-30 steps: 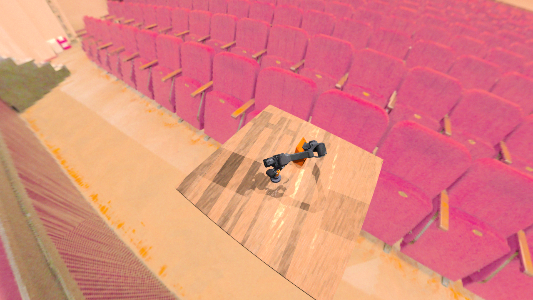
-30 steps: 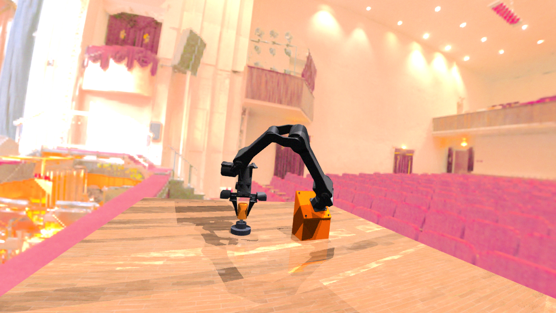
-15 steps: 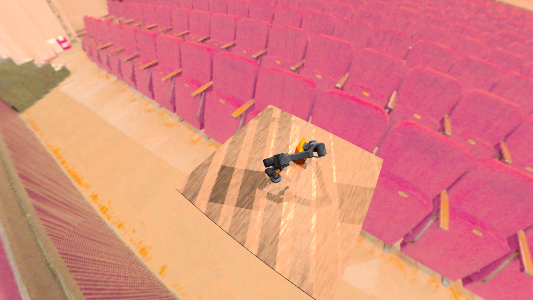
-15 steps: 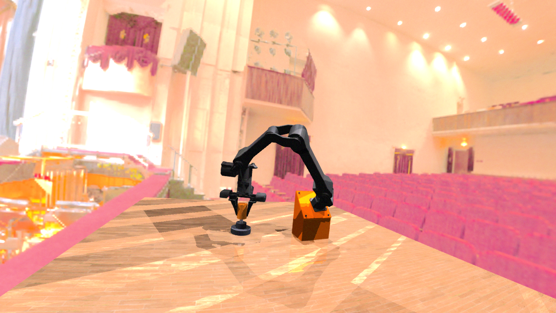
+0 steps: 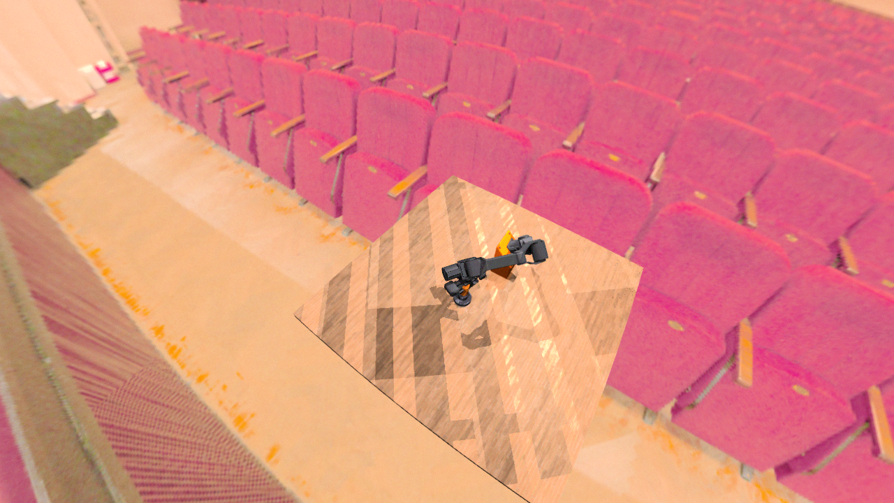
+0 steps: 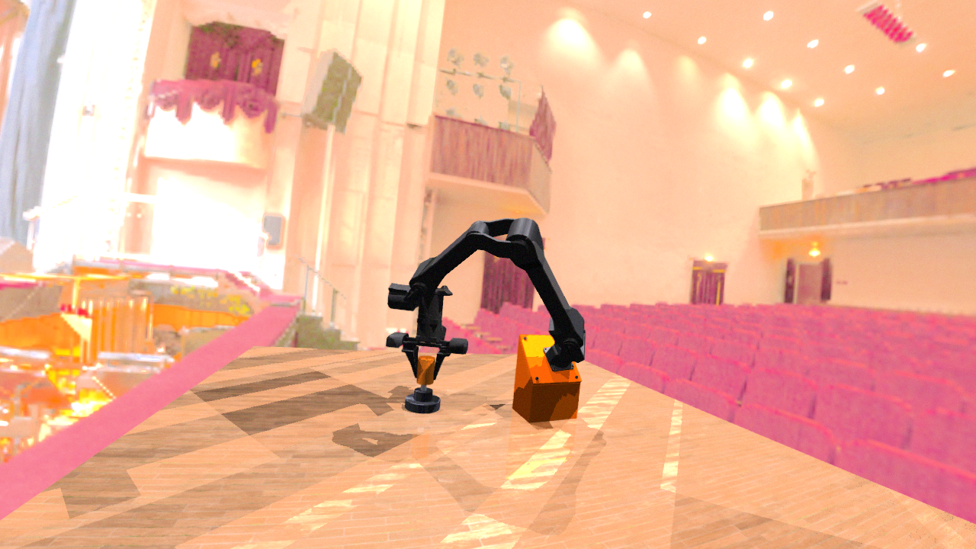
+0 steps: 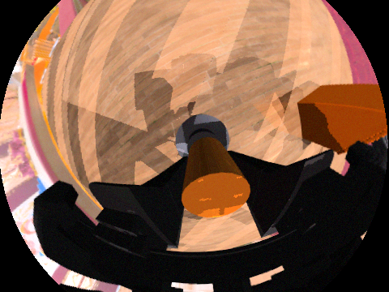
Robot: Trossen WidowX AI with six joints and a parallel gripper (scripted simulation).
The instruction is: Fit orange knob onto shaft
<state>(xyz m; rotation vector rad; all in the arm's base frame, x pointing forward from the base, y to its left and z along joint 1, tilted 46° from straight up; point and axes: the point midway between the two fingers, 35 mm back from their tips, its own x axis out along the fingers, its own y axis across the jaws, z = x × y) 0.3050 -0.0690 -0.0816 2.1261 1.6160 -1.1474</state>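
The orange knob [image 5: 466, 289] [image 6: 425, 369] [image 7: 215, 195] is an upright cylinder. My gripper [image 6: 425, 374] [image 7: 207, 157] is shut on its sides, pointing down. The dark round pedestal [image 5: 462, 302] [image 6: 422, 405] [image 7: 184, 131] stands on the table right below the knob. In the exterior view a short sliver of the silver shaft [image 6: 424, 387] shows between the knob's lower end and the pedestal's collar, so the knob is not flush with the pedestal. The knob's hole and both flat sides are hidden. I cannot tell whether the shaft's tip is inside the hole.
The orange wedge-shaped box [image 5: 503, 269] [image 6: 546, 401] [image 7: 344, 118] under the arm's base stands to the right of the pedestal in the exterior view. The wooden table [image 5: 399, 400] [image 6: 327, 518] carries patchy shadows and bright streaks. Its edge [image 5: 412, 418] runs along the lower left in the top view.
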